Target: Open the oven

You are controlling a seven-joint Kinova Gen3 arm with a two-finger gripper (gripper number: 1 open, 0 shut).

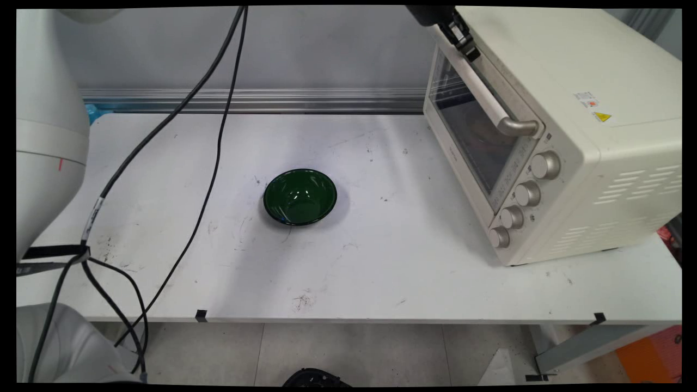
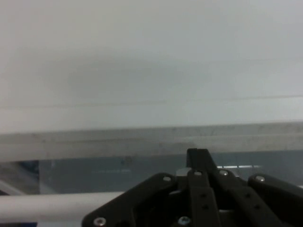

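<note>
looking down across the tabletop, we see the gripper at the top edge, right at the upper end of the oven door handle. the oven sits on the right side of the tabletop, cream-coloured, turned so its glass door faces left and toward us. four knobs run down its front beside the door.

in the hand view the gripper rises from the bottom edge with the oven's top front edge just past it and the handle crossing low on the left. one black fingertip shows against the door's upper rim; we cannot tell whether the fingers are apart, together or around the handle.

a dark green bowl stands upright near the middle of the tabletop, well apart from the oven and the gripper. black cables hang down across the left side.
</note>
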